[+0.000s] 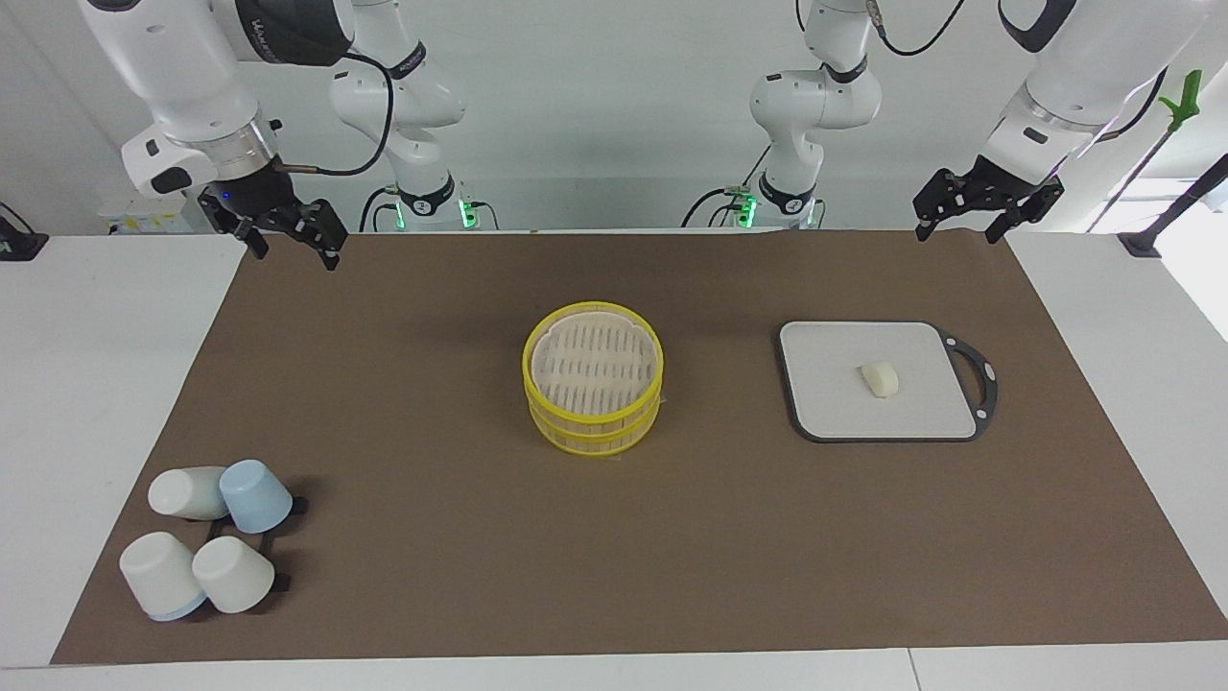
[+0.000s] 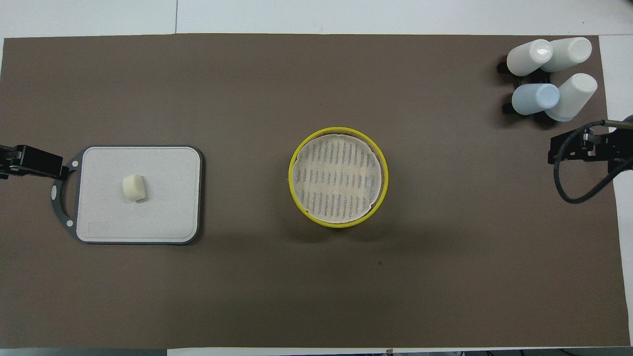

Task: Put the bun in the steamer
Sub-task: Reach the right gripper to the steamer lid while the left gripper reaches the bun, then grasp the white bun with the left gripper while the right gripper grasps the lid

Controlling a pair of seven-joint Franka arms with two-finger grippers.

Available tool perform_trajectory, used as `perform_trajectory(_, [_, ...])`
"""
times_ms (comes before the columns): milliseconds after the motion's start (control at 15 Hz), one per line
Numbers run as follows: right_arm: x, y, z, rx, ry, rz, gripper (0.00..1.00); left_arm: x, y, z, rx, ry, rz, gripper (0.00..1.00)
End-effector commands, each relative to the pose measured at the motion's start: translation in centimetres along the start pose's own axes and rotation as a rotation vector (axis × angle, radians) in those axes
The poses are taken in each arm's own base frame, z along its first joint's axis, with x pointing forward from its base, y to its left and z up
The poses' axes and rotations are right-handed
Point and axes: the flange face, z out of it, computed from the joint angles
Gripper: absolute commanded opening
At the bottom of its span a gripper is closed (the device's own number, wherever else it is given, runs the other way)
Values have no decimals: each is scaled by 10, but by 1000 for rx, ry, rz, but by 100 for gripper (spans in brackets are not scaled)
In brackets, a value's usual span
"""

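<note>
The bun [image 1: 880, 377], a small cream-white lump, lies near the middle of a flat grey cutting board [image 1: 835, 403] toward the left arm's end of the table. The steamer [image 1: 593, 376], a round two-tier basket with yellow rims, stands at the middle of the brown mat; a pale slatted surface [image 2: 337, 179] shows at its top with nothing on it. My left gripper [image 1: 959, 233] hangs open and empty over the mat's edge at the left arm's end, well above the board. My right gripper [image 1: 295, 254] hangs open and empty over the mat's edge at the right arm's end.
Several white cups and a blue cup [image 1: 254, 495] stand upside down on a black rack at the mat's corner farthest from the robots, at the right arm's end. The board's black handle [image 1: 977, 379] points toward the left arm's end.
</note>
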Motion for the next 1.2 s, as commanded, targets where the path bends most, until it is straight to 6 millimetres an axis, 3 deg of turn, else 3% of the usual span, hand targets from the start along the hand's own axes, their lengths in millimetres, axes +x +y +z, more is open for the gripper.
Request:
perform_trajectory(0, [3, 2, -2, 9, 6, -20, 100, -4, 1, -3, 22, 15, -1, 100])
perform_trajectory(267, [0, -4, -3, 11, -2, -26, 100, -4, 0, -3, 22, 15, -4, 100])
perform_trajectory(467, [-13, -37, -3, 8, -23, -104, 100, -5, 0, 0, 22, 15, -2, 100])
perform_trajectory(600, [-23, -96, -11, 70, 44, -148, 100, -12, 0, 20, 21, 27, 0, 100])
perform_trajectory(733, [-38, -169, -3, 114, 64, -140, 100, -27, -2, 78, 18, 47, -2, 100])
perform_trajectory(800, [-49, -214, 8, 120, 60, -126, 100, -32, -4, 110, 18, 61, -6, 100])
perform_trajectory(867, [-50, -262, 33, 113, 37, -65, 100, -34, -8, 148, 17, 73, -12, 100])
perform_trajectory(1000, [-49, -358, 62, 126, 62, -22, 100, -25, -18, 203, 18, 78, -40, 100])
perform_trajectory(1067, [-54, -385, 76, 125, 99, -14, 100, -16, -20, 229, 19, 80, -57, 100])
perform_trajectory(1133, [-58, -405, 90, 160, 132, -1, 100, -9, -23, 242, 20, 95, -92, 100])
